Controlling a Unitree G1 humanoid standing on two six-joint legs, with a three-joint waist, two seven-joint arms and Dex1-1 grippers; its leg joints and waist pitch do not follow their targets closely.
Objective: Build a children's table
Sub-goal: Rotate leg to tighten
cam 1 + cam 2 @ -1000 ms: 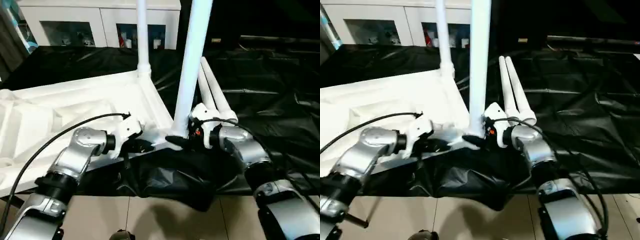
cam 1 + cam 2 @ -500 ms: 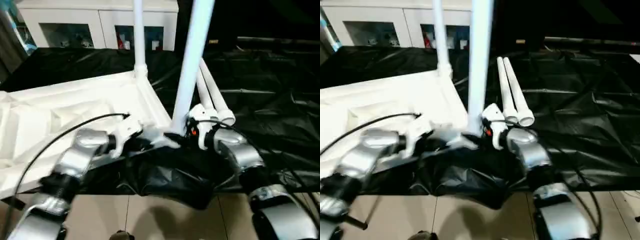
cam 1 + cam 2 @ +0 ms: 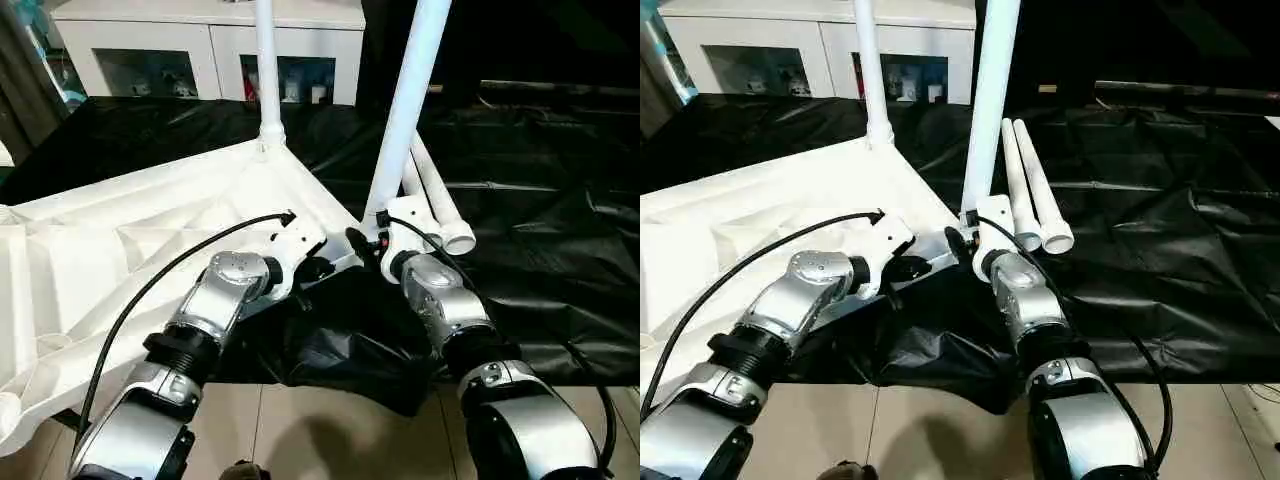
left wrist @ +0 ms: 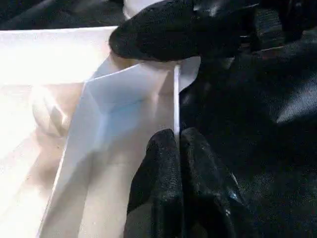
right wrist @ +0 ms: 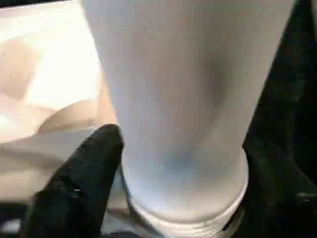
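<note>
Counting four legs (two loose)

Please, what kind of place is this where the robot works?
Probably an indoor lab or workshop, not a home. A big work table is draped in black plastic sheeting, a white glass-door cabinet with small items stands behind it, and the floor is tiled.

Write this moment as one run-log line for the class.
left hand: shut on tabletop rim | right hand: around near upright leg at base | far leg: upright | two legs: lying on black cloth
</note>
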